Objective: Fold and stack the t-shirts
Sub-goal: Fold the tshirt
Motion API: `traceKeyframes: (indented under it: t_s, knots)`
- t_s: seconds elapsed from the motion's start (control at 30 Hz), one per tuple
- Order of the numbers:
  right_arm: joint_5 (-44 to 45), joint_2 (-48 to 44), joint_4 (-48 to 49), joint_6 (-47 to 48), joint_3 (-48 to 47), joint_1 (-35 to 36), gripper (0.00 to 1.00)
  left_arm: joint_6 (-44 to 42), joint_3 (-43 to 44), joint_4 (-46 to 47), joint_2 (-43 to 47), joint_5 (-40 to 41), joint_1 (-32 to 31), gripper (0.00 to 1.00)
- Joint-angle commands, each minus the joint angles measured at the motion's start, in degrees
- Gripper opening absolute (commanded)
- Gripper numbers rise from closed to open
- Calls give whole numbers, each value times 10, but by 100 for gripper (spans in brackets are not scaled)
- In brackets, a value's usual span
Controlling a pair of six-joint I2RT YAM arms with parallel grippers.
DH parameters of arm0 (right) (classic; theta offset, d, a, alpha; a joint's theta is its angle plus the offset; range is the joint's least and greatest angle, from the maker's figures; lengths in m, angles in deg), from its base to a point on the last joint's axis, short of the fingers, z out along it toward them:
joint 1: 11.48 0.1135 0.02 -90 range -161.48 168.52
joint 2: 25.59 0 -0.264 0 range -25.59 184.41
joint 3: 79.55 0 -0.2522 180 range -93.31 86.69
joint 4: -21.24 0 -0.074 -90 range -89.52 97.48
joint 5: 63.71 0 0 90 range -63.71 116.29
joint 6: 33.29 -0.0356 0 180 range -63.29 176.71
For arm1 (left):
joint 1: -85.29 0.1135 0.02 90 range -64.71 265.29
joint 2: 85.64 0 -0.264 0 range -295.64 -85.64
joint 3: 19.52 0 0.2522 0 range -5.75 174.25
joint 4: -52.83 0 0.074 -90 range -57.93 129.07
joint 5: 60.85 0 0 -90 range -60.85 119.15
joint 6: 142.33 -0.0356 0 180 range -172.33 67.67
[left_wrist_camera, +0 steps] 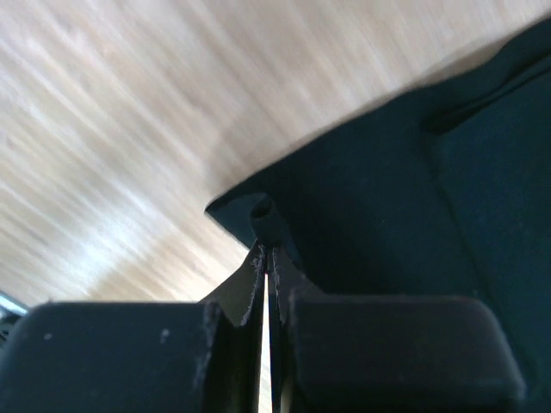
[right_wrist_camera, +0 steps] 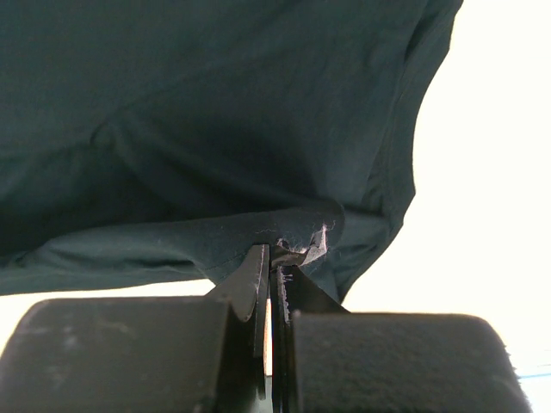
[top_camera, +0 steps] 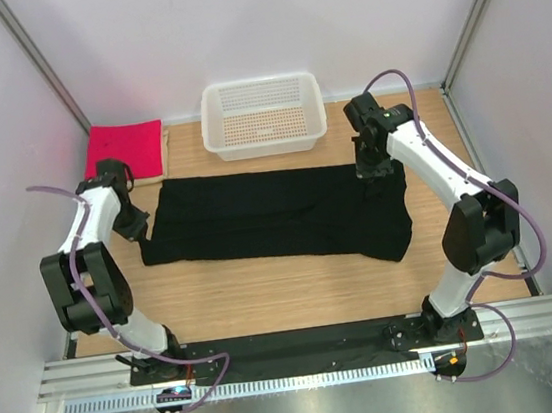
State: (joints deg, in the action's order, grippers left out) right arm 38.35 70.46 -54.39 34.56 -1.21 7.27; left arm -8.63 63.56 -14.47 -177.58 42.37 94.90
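Move both ends together and level so the black t-shirt (top_camera: 277, 211), spread across the middle of the table (top_camera: 267, 293), folds without skewing. Your left gripper (left_wrist_camera: 265, 254) is clamped on its left corner, seemingly by little cloth in that blurred view; your right gripper (right_wrist_camera: 274, 254) pinches its far right edge.

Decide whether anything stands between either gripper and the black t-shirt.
Nothing visible does. The left gripper and the right gripper are each shut on an edge of the black t-shirt.
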Motion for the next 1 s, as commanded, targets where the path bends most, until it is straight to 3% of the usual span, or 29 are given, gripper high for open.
traceKeyframes:
  t_s: [0.0, 0.4, 0.97]
  knots:
    - [24, 26, -12, 13, -53, -13, 1, -39, 50, 9, -31, 48, -9, 0]
    - [34, 77, -10, 16, -86, -29, 1, -78, 146, 4, -144, 40, -66, 0]
    - [58, 118, -23, 33, -131, -46, 1, -89, 222, -4, -227, 26, -85, 0]
